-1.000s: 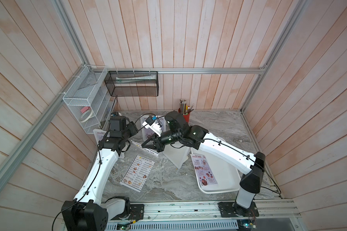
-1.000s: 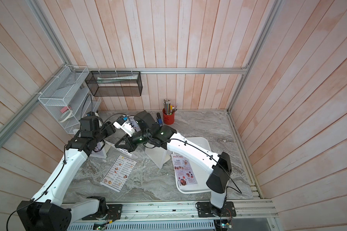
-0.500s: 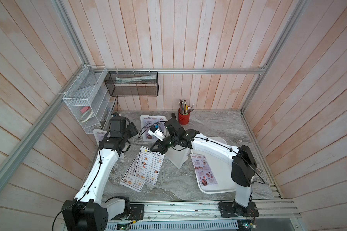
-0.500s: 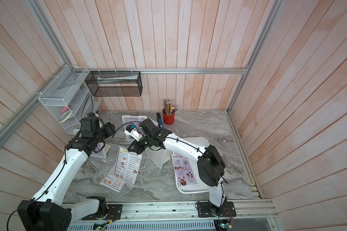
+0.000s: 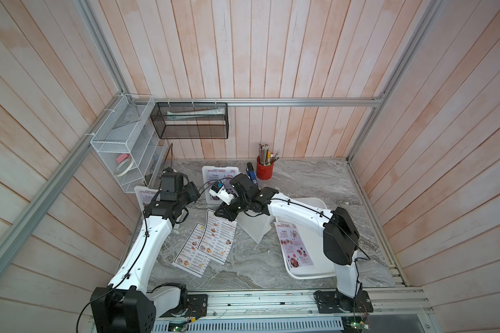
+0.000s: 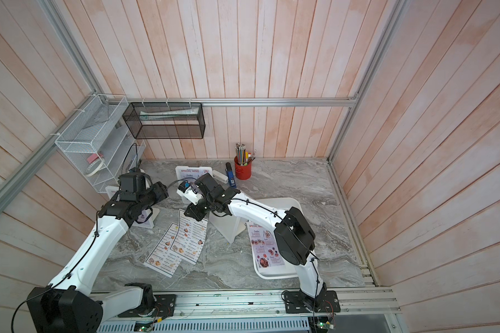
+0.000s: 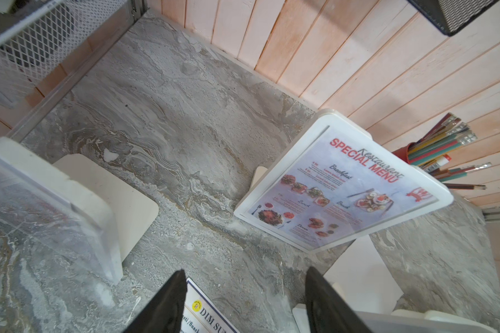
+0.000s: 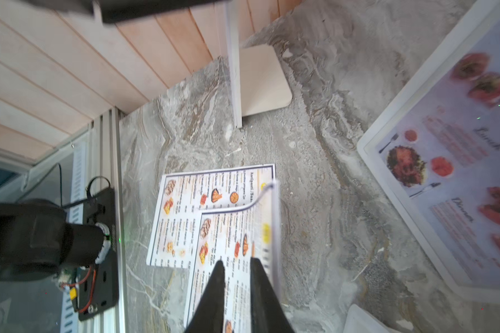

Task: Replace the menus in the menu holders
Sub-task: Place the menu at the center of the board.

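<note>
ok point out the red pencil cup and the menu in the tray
red pencil cup (image 5: 262, 172): in a top view, front wall
menu in the tray (image 5: 293, 245): in a top view, sheet's middle

Under my arms, the grey marble table (image 5: 300, 184) carries two overlapping Dim Sum Inn menus (image 5: 218, 242) just left of centre and a white tray (image 5: 309, 275) at lower right. Three menu holders stand on it: the left holder (image 5: 145, 199), the back holder (image 5: 214, 173) and the middle holder (image 5: 254, 227). A red pencil cup (image 5: 262, 172) sits at upper centre.
</note>
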